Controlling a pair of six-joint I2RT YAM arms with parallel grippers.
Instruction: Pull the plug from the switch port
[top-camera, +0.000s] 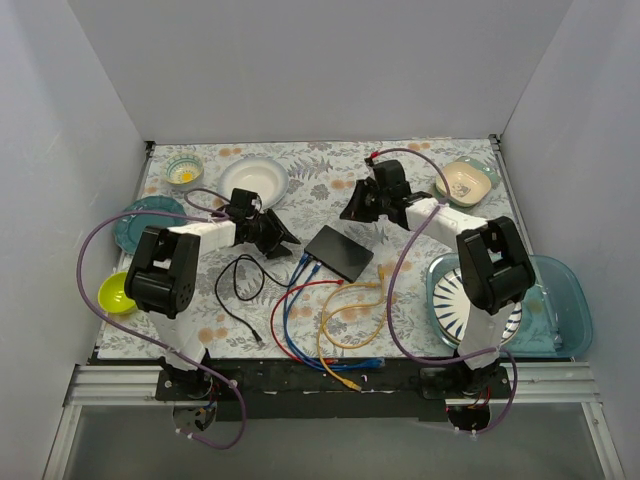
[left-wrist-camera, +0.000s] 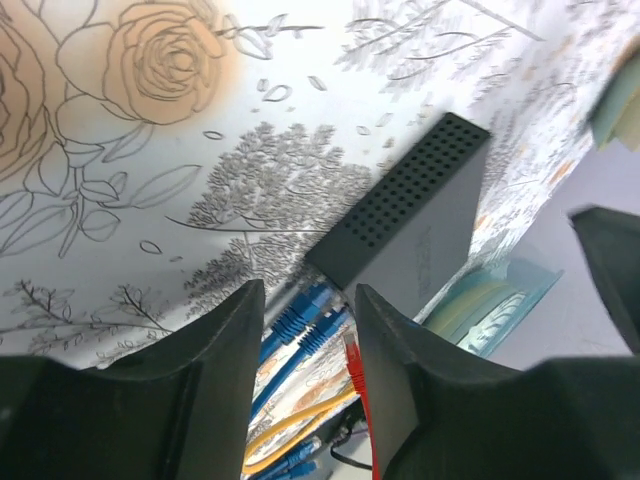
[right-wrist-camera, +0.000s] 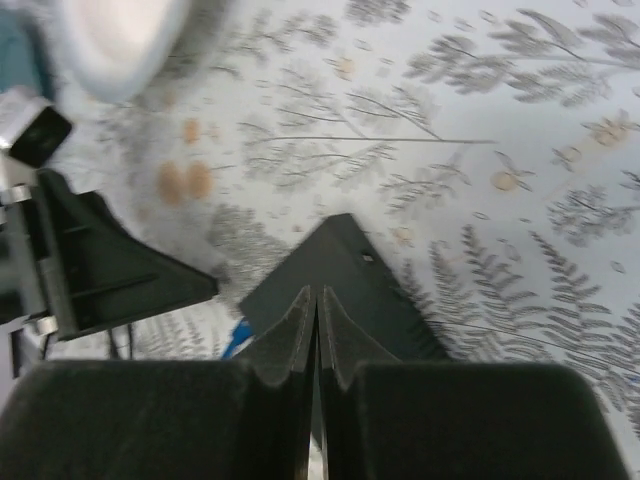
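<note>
Top view – switch: one (top-camera: 340, 252), flat and black, lying mid-table on the floral cloth (top-camera: 330, 160) between the two arms.
Top view – cables: four colours: blue (top-camera: 355, 366), red (top-camera: 273, 318), yellow (top-camera: 322, 335) and black (top-camera: 232, 275), looping near and left of the switch.
Top view – bowls: four: a small patterned one (top-camera: 183, 172) and a white one (top-camera: 253, 180) far left, a yellow-green one (top-camera: 117, 293) near left, a square one (top-camera: 465, 182) far right. None visibly holds anything.
Top view – plates: three: a teal one (top-camera: 150, 222) at left, a green one under the far-right bowl, and a striped one (top-camera: 475, 305) lying in the single clear blue tray (top-camera: 565, 300) at right.
Left wrist – left claw (left-wrist-camera: 308, 300): fingers apart, pointed at the switch's socket edge.
Left wrist – plugs: two blue plugs (left-wrist-camera: 300, 318) and one red plug (left-wrist-camera: 353, 365) at that edge.
Right wrist – right claw (right-wrist-camera: 315, 300): fingers pressed together, with the switch just past their tips.
</note>
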